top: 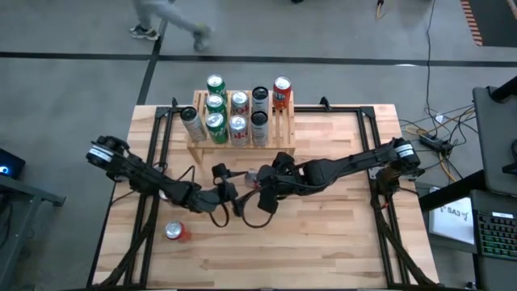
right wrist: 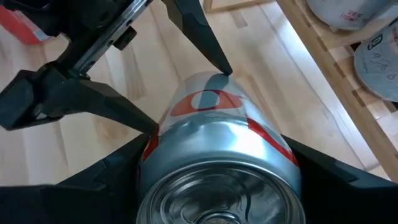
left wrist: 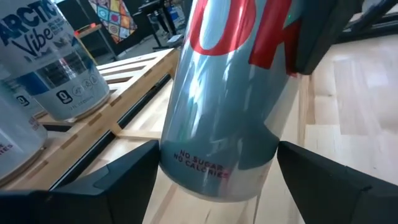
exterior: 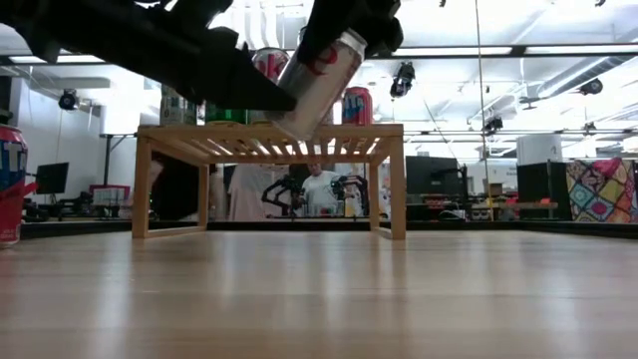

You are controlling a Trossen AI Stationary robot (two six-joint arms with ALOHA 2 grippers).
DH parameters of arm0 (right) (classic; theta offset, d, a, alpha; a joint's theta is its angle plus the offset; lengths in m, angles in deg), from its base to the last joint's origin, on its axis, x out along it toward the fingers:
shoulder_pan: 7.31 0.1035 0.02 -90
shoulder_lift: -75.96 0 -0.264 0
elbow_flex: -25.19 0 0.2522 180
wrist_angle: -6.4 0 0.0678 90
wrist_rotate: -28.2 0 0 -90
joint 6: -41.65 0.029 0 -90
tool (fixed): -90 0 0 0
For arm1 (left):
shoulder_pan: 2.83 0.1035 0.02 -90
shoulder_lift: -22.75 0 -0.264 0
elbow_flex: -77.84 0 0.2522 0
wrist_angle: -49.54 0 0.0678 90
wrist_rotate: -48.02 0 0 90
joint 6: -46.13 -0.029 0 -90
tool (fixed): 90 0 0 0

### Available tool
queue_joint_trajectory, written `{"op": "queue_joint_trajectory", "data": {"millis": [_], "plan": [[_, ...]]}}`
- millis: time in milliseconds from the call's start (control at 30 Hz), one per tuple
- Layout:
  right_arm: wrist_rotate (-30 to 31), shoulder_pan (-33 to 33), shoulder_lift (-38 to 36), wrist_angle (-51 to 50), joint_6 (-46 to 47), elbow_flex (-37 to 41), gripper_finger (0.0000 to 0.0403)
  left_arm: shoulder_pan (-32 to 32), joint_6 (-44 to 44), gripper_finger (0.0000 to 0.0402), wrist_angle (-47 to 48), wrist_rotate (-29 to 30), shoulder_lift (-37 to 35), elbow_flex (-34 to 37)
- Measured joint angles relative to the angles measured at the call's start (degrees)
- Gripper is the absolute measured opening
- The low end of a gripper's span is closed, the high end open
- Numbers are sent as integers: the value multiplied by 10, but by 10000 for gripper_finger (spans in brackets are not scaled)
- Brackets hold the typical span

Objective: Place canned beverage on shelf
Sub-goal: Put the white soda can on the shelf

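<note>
While the right gripper (right wrist: 217, 180) grasps the silver can (right wrist: 217, 149), the left gripper's (left wrist: 217, 171) fingers stand released.

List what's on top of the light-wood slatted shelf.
The light-wood slatted shelf carries upright cans: three green, four silver or white, one orange-red. Another silver can stands at its left edge. The low view shows little of the tops.

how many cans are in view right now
11: nine standing on the shelf, one tilted can gripped by the right tool just in front of the shelf, and one lone can on the table on the left arm's side. Others may be hidden.
</note>
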Motion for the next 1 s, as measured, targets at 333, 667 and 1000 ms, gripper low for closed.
{"op": "queue_joint_trajectory", "data": {"millis": [333, 667, 1000], "plan": [[4, -2, 16, 7, -5, 0, 288, 9, 0, 308, -28, -5, 22, -8], [2, -3, 17, -15, -5, 0, 288, 14, -27, 308, -34, 30, 89, -57], [-4, -7, 18, -25, 46, 1, 288, 16, -14, 316, -30, 18, 87, -63]]}}
